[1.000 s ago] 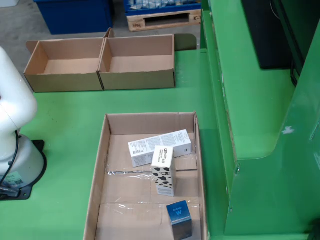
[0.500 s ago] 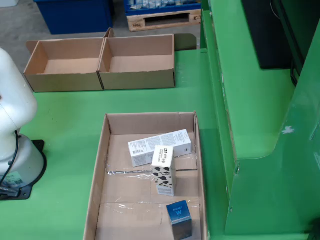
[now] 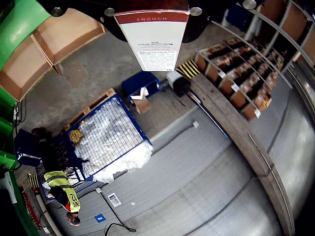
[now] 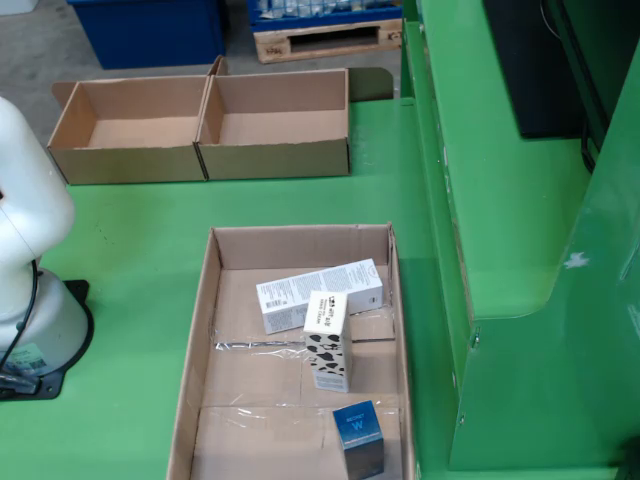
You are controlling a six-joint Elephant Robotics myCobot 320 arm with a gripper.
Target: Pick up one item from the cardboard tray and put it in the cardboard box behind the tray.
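White carton with a red band (image 3: 155, 44) hangs at 12 o'clock in the wrist view, pressed up against the dark gripper (image 3: 113, 19). It appears to be held there, though the view does not show what grips it.

At 10 o'clock in that view lie the two cardboard boxes (image 3: 54, 46) on the green table. The camera mostly looks past them to the warehouse floor, so the carton seems tilted and not yet over a box. Released here, it would likely miss. A weak hold on its top end could also let it swing or slip during the carry.

The fixed view shows neither the carton nor the gripper, only the white arm base (image 4: 30, 250) at 9 o'clock. It gives the layout instead: the left box (image 4: 130, 160) and right box (image 4: 280, 155), both empty, at 11 o'clock. The cardboard tray (image 4: 195, 340) sits at 6 o'clock, holding a long white carton (image 4: 320, 292), a cow-patterned carton (image 4: 327, 345) and a blue box (image 4: 358, 435).
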